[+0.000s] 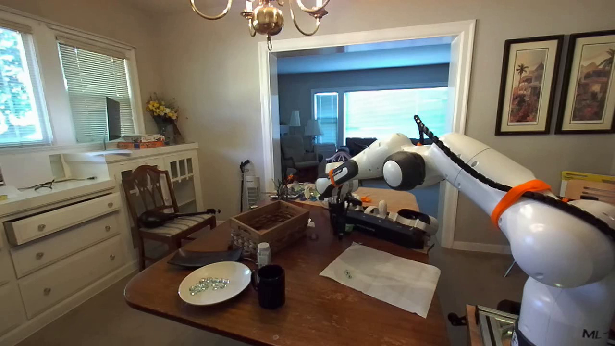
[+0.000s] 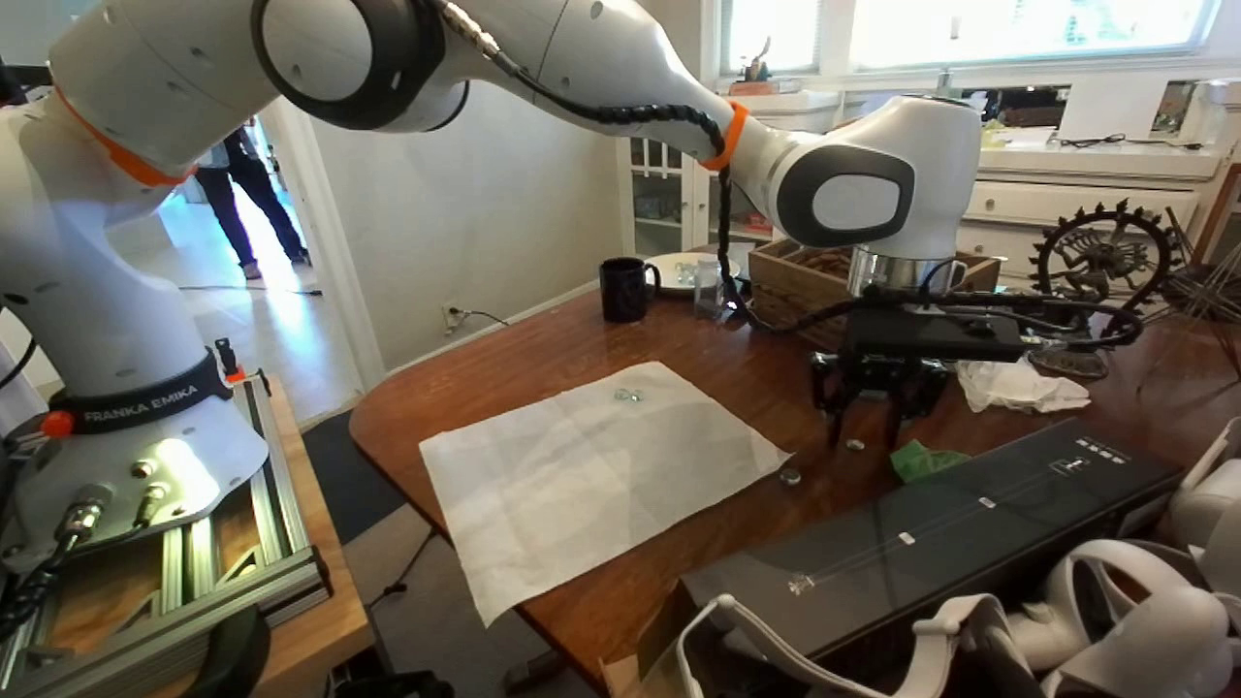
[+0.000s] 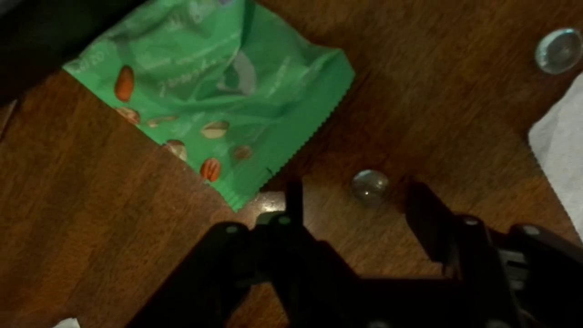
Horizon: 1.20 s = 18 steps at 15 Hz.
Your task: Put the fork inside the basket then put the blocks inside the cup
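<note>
Spread apart at black two-finger gripper, w/ clear round glassy bead b/w fingertips, gap each side. Can't tell re: contact w/ brown wooden counter. See similar bead nr. white paper sheet, pair of beads on sheet, pile of beads on round white plate. Find black cylindrical cup upright beside plate, brown rectangular wooden basket nearby. Note green packet just beside 1 fingertip, nr. long black box, sheet reaching counter edge, open stretch b/w sheet and cup.
</note>
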Motion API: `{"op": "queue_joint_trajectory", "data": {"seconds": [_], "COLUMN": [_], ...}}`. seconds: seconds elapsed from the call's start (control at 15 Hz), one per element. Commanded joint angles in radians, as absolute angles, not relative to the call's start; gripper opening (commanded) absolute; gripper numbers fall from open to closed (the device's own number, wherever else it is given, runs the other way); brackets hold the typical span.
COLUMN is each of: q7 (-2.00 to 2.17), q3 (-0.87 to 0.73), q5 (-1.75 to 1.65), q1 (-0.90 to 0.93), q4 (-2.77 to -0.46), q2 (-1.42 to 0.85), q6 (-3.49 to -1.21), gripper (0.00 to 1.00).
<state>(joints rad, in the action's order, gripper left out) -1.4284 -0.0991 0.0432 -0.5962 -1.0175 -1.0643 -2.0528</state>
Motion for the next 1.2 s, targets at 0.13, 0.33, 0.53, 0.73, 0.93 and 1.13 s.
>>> {"op": "queue_joint_trajectory", "data": {"seconds": [0.13, 0.33, 0.53, 0.73, 0.93, 1.13], "q7": [-1.375, -1.368, -1.360, -1.347, -1.480, -1.532], "q3": [-0.117, -0.118, -0.125, -0.130, -0.115, -0.120], "q5": [0.039, 0.032, 0.028, 0.024, -0.012, -0.066], "q1": [-0.588, -0.576, -0.568, -0.562, -0.539, -0.482], "q4": [-1.044, -1.039, -1.038, -1.041, -1.139, -1.287], "q2": [-1.051, -1.060, -1.057, -1.052, -0.974, -0.848], "q6": [-2.044, -2.036, -2.033, -2.022, -2.122, -2.248], "gripper": [0.59, 0.32, 0.08, 0.06, 0.06, 0.06]}}
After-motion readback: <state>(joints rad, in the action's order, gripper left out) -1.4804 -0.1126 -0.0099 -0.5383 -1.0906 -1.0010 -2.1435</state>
